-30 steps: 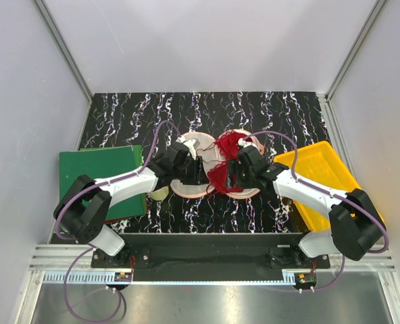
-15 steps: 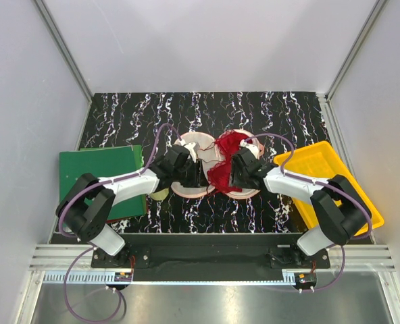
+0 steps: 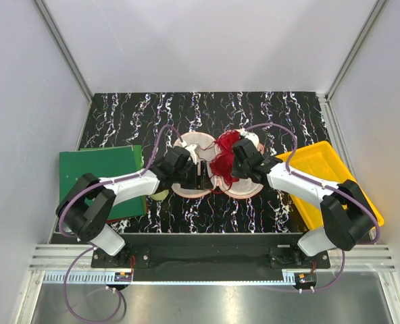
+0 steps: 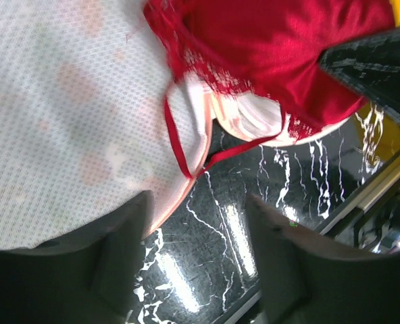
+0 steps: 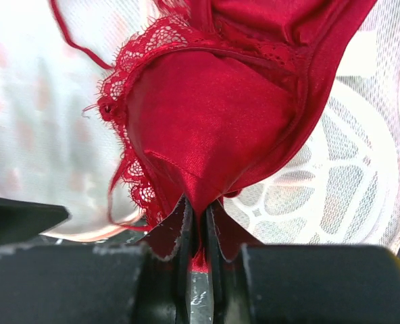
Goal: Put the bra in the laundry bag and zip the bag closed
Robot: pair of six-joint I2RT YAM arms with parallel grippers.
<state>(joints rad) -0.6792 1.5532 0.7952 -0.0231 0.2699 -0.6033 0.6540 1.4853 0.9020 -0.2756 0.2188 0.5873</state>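
- Table (image 3: 267,115): 1, black w/ white veining, carrying all items.
- Arms: 2. Left arm (image 3: 122,185) and right arm (image 3: 301,189) both reached in to the table's centre.
- Yellow tray (image 3: 321,162): 1, plastic, at right edge.
- Green mat (image 3: 98,165): 1, flat, at left edge.
- Laundry bag (image 3: 190,145): 1, lay opened out at centre, white mesh lining (image 4: 65,101) facing up, peach-pink rim showing.
- Bra (image 3: 223,158): 1, red, lace-trimmed. It was bunched on the mesh over the bag's middle, w/ 1 thin strap (image 4: 176,142) looped across the rim toward the table.
- Tools: 2. Left tool (image 4: 200,263) had jaws apart and gripped nothing, sitting at the bag's near-left rim. Right tool (image 5: 198,229) was pinched tight on a fold of the bra's red fabric (image 5: 213,121).
- Small pale yellow-green item (image 3: 161,194): 1, beside the mat, partly under the left arm, type unclear.
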